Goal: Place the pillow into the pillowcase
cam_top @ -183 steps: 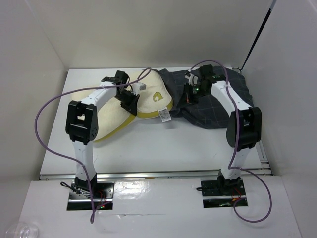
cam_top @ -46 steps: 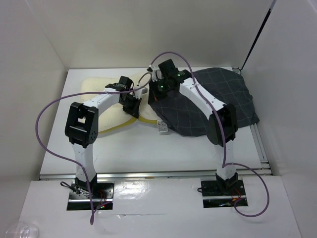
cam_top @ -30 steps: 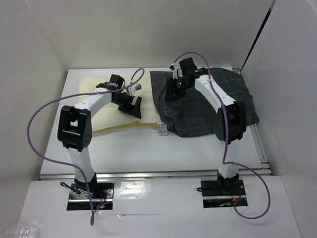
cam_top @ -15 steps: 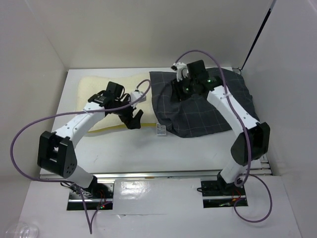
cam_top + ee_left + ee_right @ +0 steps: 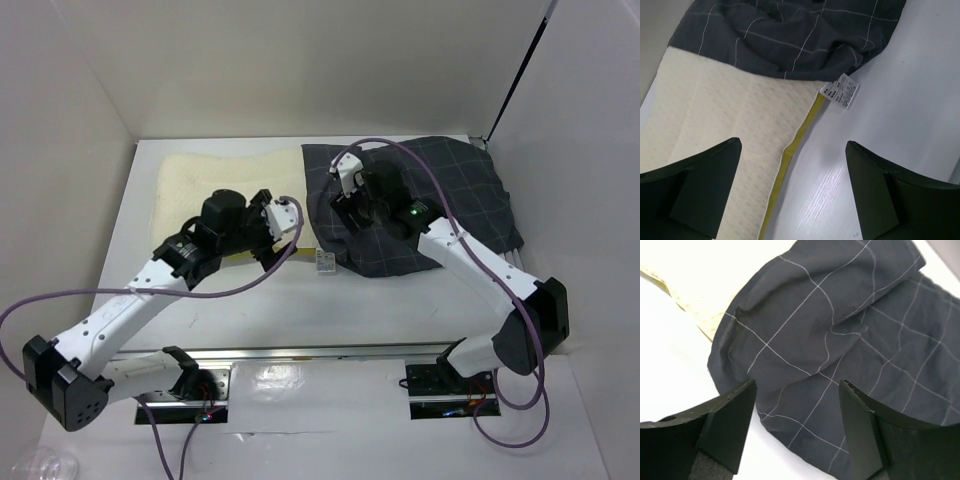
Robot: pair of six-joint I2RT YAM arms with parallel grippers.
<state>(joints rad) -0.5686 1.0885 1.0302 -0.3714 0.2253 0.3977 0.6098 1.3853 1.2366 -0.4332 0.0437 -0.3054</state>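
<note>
Charcoal-grey cloth with a thin light windowpane grid is making up the pillowcase (image 5: 455,190), which is lying rumpled and puffed on the white table (image 5: 300,300) toward 1 o'clock in the top view. Soft folds are running across its upper face, and its near hem is curving round toward 6 o'clock.

The pillow (image 5: 215,180) is lying flat toward 11 o'clock, cream-white with a faint quilted texture. Its right end is passing beneath the left edge of the pillowcase; whether it is inside the opening or only under the cloth cannot be told. In the left wrist view, yellow piping (image 5: 790,165) is running along the pillow's near edge, and a white printed tag (image 5: 840,92) is sticking out where the piping meets the pillowcase hem, resting on the table.

The left gripper (image 5: 794,145) is hanging above the pillow's piped edge with its jaws spread wide and nothing between them. The right gripper (image 5: 796,385) is hovering over the left part of the pillowcase, toward 12 o'clock, jaws likewise well apart and gripping no cloth.
</note>
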